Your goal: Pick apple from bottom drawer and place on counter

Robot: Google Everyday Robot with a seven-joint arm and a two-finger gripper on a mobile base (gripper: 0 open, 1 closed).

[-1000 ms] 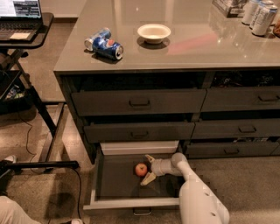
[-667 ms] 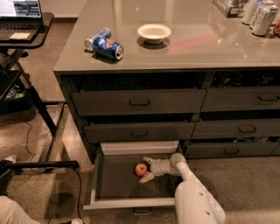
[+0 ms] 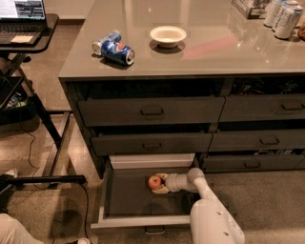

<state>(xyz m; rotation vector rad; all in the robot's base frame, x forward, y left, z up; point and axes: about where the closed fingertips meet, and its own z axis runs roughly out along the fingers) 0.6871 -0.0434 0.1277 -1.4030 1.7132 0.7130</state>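
The bottom drawer (image 3: 114,220) is pulled open under two shut drawers. The small red apple (image 3: 154,181) lies on its dark floor near the back middle. My gripper (image 3: 159,183) reaches in from the right on a white arm, and its pale fingers sit around the apple, one above and one below it. The counter (image 3: 209,52) is the glossy grey-brown top of the cabinet, above the drawers.
On the counter lie two blue soda cans (image 3: 113,47) at the left, a white bowl (image 3: 167,35) in the middle and several cans (image 3: 283,18) at the far right. A black desk with a laptop (image 3: 23,14) stands to the left. My white arm (image 3: 212,220) crosses the drawer's front right corner.
My gripper has hardly moved inside the drawer, and is now closing its fingers around the apple. The apple has stayed where it was.
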